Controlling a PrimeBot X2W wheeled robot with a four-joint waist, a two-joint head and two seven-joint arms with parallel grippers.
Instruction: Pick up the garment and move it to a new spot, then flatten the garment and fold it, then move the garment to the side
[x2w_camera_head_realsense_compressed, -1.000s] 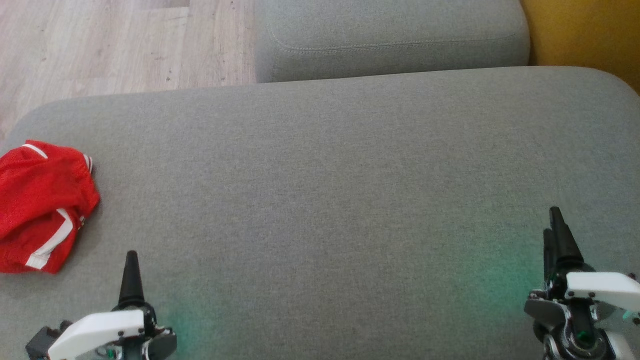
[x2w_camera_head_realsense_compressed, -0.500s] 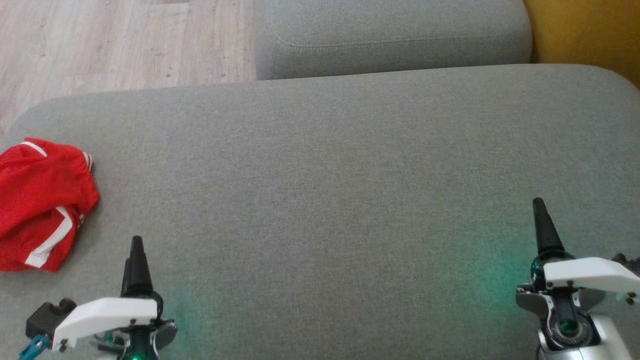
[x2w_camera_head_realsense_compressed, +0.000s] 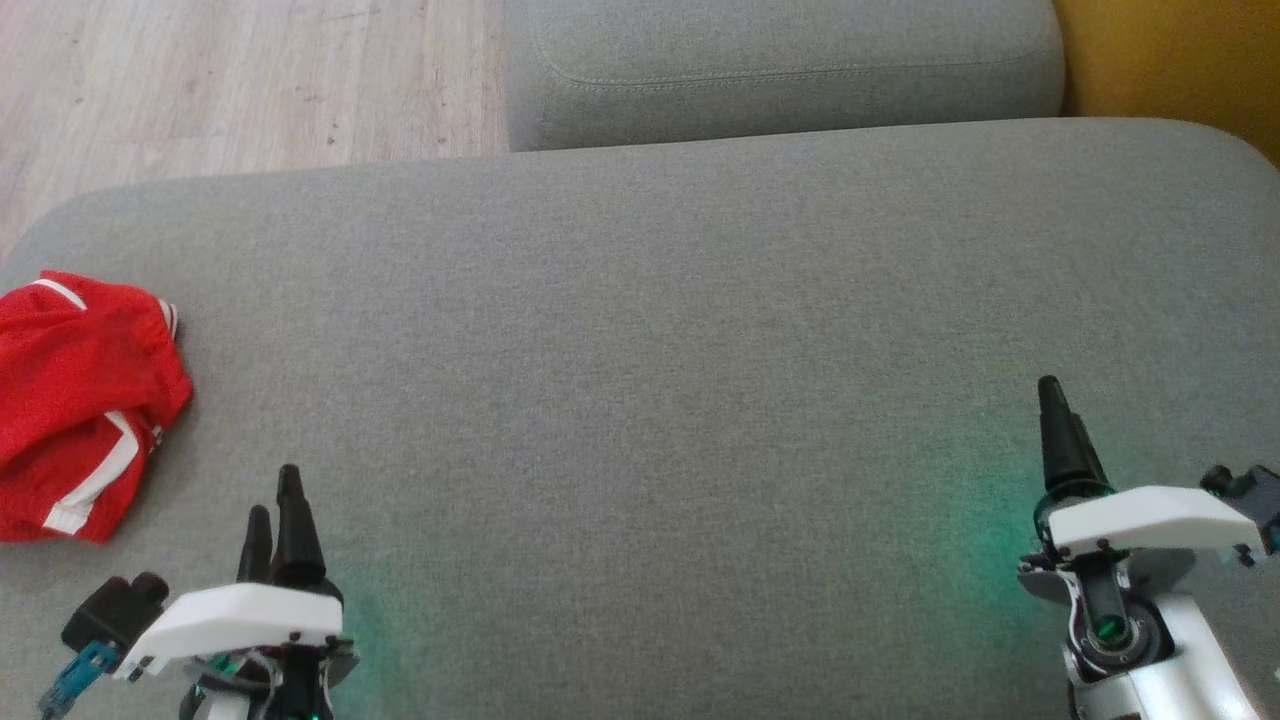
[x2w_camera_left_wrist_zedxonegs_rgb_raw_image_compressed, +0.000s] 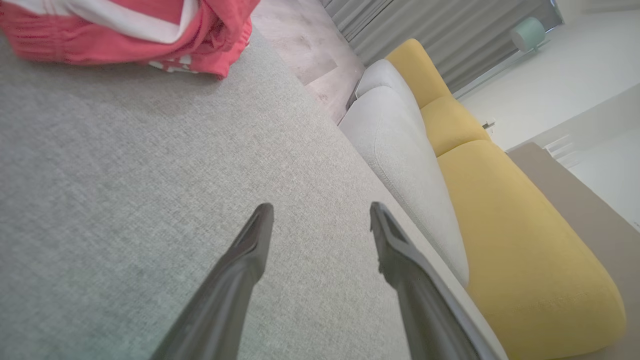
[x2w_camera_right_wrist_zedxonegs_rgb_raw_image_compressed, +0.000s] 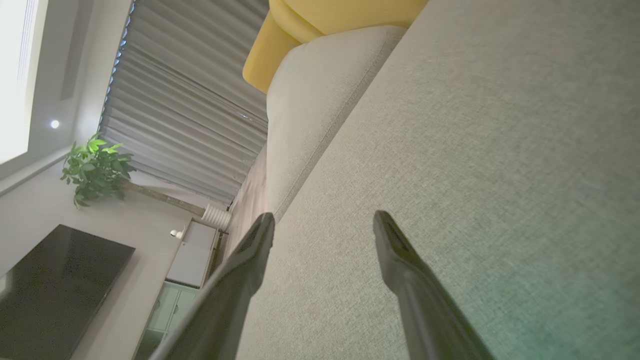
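Head view: The garment (x2w_camera_head_realsense_compressed: 85, 400), red with white stripes, lies crumpled at the left edge of the grey sofa seat (x2w_camera_head_realsense_compressed: 650, 330). The left gripper (x2w_camera_head_realsense_compressed: 274, 497) sits at the lower left, just beside the garment but apart from it, with both dark fingers pointing up the frame. The right gripper (x2w_camera_head_realsense_compressed: 1050, 392) sits at the lower right, well apart from the garment, one finger hiding most of the other. Green light tints the fabric near each gripper. Beyond the seat lie a grey back cushion (x2w_camera_head_realsense_compressed: 780, 70), a wood floor (x2w_camera_head_realsense_compressed: 250, 80) and a yellow cushion (x2w_camera_head_realsense_compressed: 1170, 60).

Left wrist view: The left gripper (x2w_camera_left_wrist_zedxonegs_rgb_raw_image_compressed: 321, 207) stands with its jaws wide apart and nothing between them, above bare grey fabric. The garment (x2w_camera_left_wrist_zedxonegs_rgb_raw_image_compressed: 115, 30) fills the upper left corner, clear of the fingertips. The grey and yellow cushions run along the right.

Right wrist view: The right gripper (x2w_camera_right_wrist_zedxonegs_rgb_raw_image_compressed: 324, 216) likewise stands wide open and empty over the seat. Behind it are a pleated curtain (x2w_camera_right_wrist_zedxonegs_rgb_raw_image_compressed: 185, 100), a potted plant (x2w_camera_right_wrist_zedxonegs_rgb_raw_image_compressed: 95, 167) and a dark screen (x2w_camera_right_wrist_zedxonegs_rgb_raw_image_compressed: 55, 285).
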